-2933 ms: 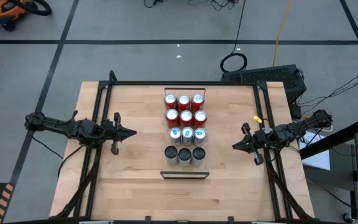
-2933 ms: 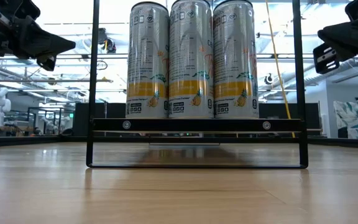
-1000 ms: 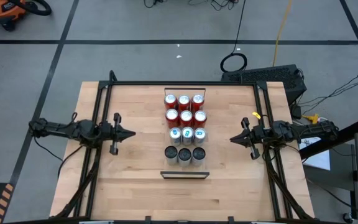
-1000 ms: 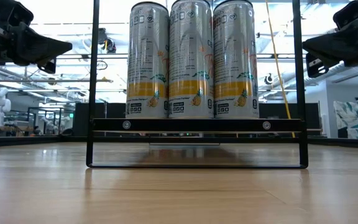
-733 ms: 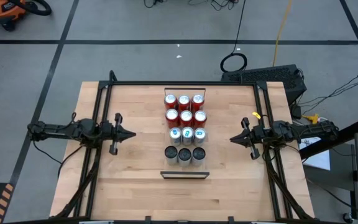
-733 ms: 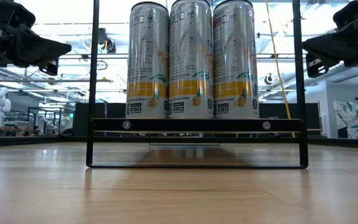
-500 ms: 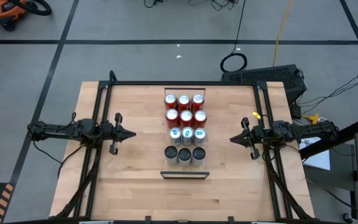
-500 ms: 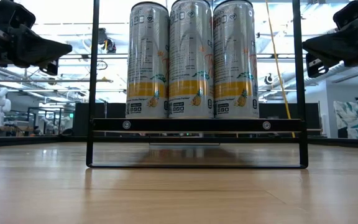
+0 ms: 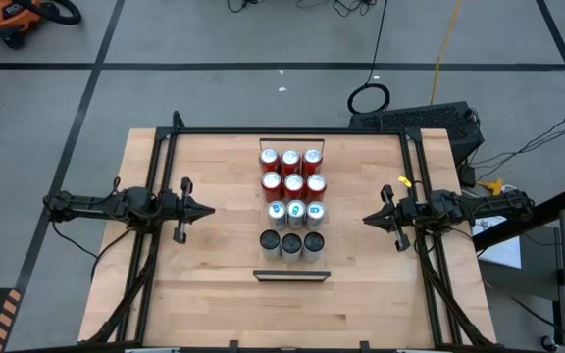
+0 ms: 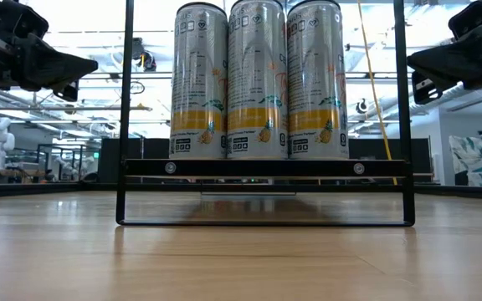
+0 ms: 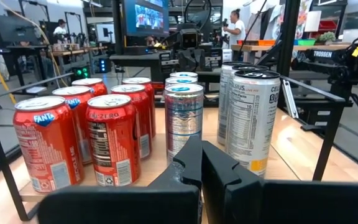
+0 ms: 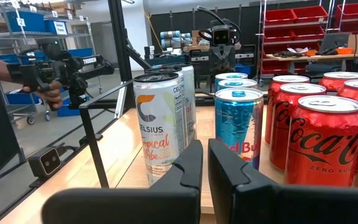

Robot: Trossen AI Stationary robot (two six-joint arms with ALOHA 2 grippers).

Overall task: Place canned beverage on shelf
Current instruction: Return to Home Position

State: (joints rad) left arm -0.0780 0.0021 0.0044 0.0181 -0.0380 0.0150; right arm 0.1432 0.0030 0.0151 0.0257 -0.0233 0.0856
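Clenched on nothing, both pairs: left jaws at the tip of the left arm, above the left side of the desk; right jaws at the tip of the right arm, above its right side. Pointing inward toward each other, well apart from every can.

Between them, about equally near to either arm, the shelf, with its long axis square to the line joining the two tips. On it, upright in rows of three: red cans at the far end, then blue-silver cans, then white-yellow cans nearest the low camera, side by side.

Seemingly no can left off the shelf. So probably only a retreat to rest ahead, away from the rows, with no reach inward called for.

Legible on the red cans: "Fanta", "ZERO", "Coca-Cola". On a blue-silver one: "Red Bu", the rest turned away. On the white-yellow ones: "CELSIUS", "tropical", "LIVE FIT". On the far arm, from the left wrist: "TROSSEN".
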